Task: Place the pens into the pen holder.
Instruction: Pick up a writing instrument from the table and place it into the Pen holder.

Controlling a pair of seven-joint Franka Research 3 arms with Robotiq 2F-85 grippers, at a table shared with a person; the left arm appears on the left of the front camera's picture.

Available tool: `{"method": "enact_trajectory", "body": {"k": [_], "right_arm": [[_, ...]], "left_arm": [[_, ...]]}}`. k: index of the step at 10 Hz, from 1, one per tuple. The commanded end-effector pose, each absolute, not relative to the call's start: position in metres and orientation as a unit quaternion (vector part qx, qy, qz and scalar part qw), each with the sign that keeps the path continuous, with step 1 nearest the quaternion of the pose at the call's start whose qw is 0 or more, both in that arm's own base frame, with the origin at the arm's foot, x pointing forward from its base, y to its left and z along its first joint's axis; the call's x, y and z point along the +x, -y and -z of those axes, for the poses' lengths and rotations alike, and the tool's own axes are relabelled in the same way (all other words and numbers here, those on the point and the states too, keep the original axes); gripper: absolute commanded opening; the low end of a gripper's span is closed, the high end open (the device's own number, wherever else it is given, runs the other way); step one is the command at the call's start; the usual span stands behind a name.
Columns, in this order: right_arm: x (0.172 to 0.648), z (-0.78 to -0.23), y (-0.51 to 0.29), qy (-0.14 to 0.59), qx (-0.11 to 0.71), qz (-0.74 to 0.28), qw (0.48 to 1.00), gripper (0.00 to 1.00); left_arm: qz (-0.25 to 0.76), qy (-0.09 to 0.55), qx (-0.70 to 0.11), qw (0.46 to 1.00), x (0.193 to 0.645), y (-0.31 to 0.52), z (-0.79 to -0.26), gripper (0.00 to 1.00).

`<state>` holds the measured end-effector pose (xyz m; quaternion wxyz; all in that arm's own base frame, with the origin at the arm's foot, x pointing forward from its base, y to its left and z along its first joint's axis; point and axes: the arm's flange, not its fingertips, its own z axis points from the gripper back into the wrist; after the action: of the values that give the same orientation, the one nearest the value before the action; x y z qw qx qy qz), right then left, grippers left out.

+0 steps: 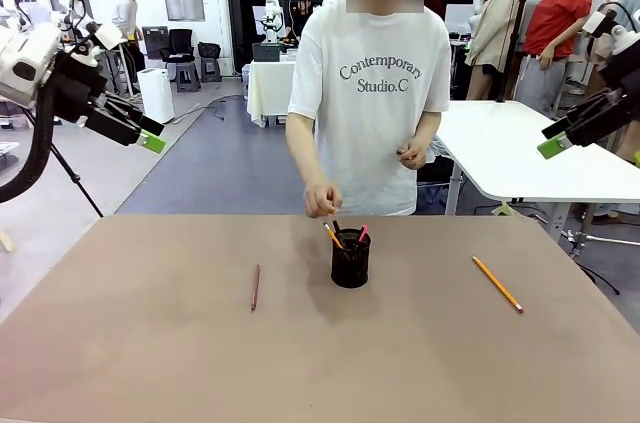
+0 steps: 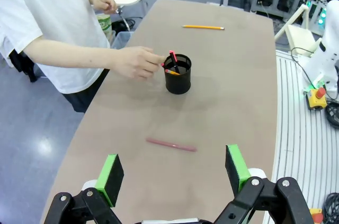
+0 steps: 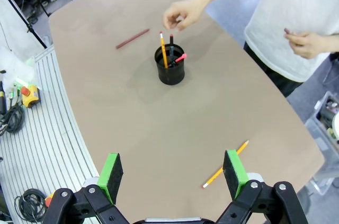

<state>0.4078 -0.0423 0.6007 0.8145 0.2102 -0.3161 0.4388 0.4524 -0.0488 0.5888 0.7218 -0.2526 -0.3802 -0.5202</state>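
The black mesh pen holder (image 1: 350, 259) (image 2: 177, 74) (image 3: 170, 66) stands mid-table with an orange pencil, a dark pen and a pink-ended pen in it. A person's hand (image 1: 322, 200) (image 2: 139, 62) (image 3: 180, 15) hovers at its rim, fingers pinched by the pens' tops. A reddish-brown pen (image 1: 255, 287) (image 2: 171, 144) (image 3: 132, 38) lies flat to the holder's left. On the right lies a yellow pencil (image 1: 497, 284) (image 2: 203, 27) (image 3: 225, 164). My left gripper (image 1: 152, 135) (image 2: 174, 167) and right gripper (image 1: 552, 139) (image 3: 174, 171) hang open, high off the table's two sides, holding nothing.
The brown table (image 1: 150, 363) has bare room along its near half. The person stands at the far edge, the other hand (image 1: 410, 154) held at the waist. A white table (image 1: 520, 143) stands behind on the right.
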Motion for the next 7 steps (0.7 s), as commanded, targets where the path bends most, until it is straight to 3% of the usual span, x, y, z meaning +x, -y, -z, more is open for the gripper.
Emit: {"method": "enact_trajectory", "body": {"k": [1, 7], "right_arm": [[0.4081, -0.6009, 0.0422, 0.322, 0.216, -0.44, 0.81, 1.0], [0.4078, -0.6007, 0.0423, 0.316, 0.21, -0.439, 0.814, 1.0]], "left_arm": [[0.52, 0.383, -0.251, 0.721, 0.4524, 0.0493, -0.5898, 1.0], [0.52, 0.383, -0.251, 0.721, 0.4524, 0.0493, -0.5898, 1.0]]}}
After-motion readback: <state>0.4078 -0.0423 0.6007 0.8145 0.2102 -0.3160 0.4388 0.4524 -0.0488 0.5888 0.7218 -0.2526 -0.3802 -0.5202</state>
